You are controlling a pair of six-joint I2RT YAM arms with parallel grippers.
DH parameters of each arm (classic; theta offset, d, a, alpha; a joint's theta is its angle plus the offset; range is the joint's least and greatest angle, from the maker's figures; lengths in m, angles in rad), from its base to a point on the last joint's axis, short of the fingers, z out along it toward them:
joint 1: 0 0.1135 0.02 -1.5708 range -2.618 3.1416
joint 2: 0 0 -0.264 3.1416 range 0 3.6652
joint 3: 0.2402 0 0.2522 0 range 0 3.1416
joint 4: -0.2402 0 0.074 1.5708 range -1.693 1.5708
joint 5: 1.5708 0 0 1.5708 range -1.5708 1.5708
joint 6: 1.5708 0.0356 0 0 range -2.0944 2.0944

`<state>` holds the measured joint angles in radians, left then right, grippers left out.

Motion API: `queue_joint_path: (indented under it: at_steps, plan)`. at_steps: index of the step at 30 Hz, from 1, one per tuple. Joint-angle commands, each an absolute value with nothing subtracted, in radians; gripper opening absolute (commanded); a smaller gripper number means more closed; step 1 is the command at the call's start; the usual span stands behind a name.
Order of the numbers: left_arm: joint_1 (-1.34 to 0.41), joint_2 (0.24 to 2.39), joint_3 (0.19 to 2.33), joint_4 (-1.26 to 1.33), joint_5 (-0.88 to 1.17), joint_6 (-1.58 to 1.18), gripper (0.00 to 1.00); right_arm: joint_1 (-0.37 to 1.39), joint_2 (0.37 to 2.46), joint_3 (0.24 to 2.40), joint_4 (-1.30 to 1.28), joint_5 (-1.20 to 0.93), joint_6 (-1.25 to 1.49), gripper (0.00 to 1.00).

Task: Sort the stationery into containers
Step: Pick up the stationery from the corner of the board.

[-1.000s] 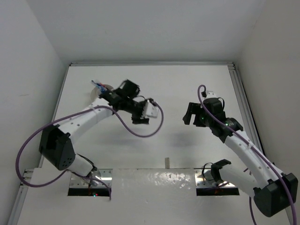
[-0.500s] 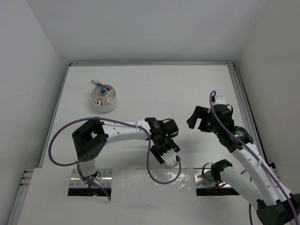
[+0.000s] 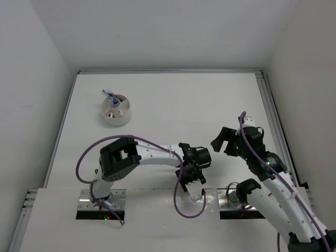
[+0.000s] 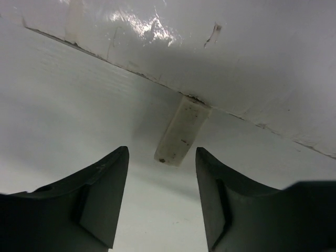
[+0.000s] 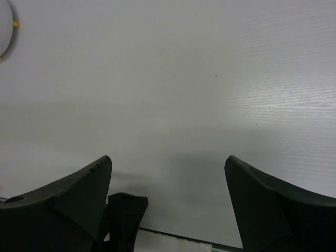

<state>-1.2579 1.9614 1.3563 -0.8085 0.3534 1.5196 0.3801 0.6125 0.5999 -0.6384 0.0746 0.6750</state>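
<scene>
LEFT ARM LINES UP ON THE BLOCK: your left gripper (image 4: 161,151) hangs at the edge of the board (image 4: 220,47), fingers spread and pinching nothing; dead ahead, the pale block (image 4: 182,128) lies flat on the table (image 4: 63,105) with its far end butted against the board's edge, and whether it tucks under that edge cannot be told; its long axis runs from the gripper toward the board, tipped a little to the right in the wrist view, so the two fingers stand one to each side of its narrow width; its near end shows between the tips, though how high above it they ride is unclear. Judged from here, you are in the reach for the block; a short advance along that axis should bring it between the fingers, though the board leaves little room past the far end. Your right gripper (image 5: 168,160), likewise spread and empty, hangs over bare table beyond the board's edge, near its right end, farther from the block than the left. The tub (image 3: 116,122), a blue pen (image 3: 108,95) standing in it, sits well apart from the board, toward the back left.
</scene>
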Motion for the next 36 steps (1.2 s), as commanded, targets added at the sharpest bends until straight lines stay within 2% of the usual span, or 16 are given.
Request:
queue_joint_path:
  at_steps: [1, 6, 8, 12, 13, 14, 19, 25, 29, 33, 36]
  plan:
    - [-1.272, 1.991, 1.401, -0.836, 0.328, 1.591, 0.48, 0.376, 0.583, 0.578, -0.641, 0.074, 0.696, 0.86]
    - [-1.284, 2.008, 1.364, -0.876, 0.31, 1.667, 0.42, 0.377, 0.56, 0.577, -0.661, 0.103, 0.695, 0.86]
    - [-1.284, 2.008, 1.351, -0.877, 0.308, 1.677, 0.35, 0.376, 0.557, 0.58, -0.667, 0.106, 0.689, 0.86]
    - [-1.285, 2.029, 1.362, -0.879, 0.34, 1.667, 0.15, 0.377, 0.552, 0.575, -0.68, 0.121, 0.687, 0.86]
    - [-1.285, 2.031, 1.362, -0.873, 0.348, 1.646, 0.05, 0.376, 0.551, 0.569, -0.68, 0.124, 0.692, 0.86]
    - [-1.284, 2.029, 1.364, -0.852, 0.356, 1.603, 0.0, 0.377, 0.548, 0.566, -0.675, 0.123, 0.695, 0.86]
    - [-1.237, 2.005, 1.419, -0.798, 0.383, 1.373, 0.0, 0.376, 0.549, 0.557, -0.667, 0.124, 0.698, 0.86]
    - [-1.02, 1.797, 1.396, -0.72, 0.414, 1.152, 0.0, 0.377, 0.639, 0.594, -0.612, 0.109, 0.687, 0.86]
    - [-0.811, 1.686, 1.351, -0.698, 0.409, 1.027, 0.0, 0.377, 0.741, 0.646, -0.543, 0.103, 0.678, 0.86]
    - [-0.563, 1.618, 1.353, -0.672, 0.514, 0.768, 0.0, 0.377, 0.875, 0.73, -0.427, 0.095, 0.658, 0.86]
    - [-0.39, 1.566, 1.353, -0.606, 0.489, 0.582, 0.0, 0.379, 0.984, 0.793, -0.368, 0.072, 0.634, 0.86]
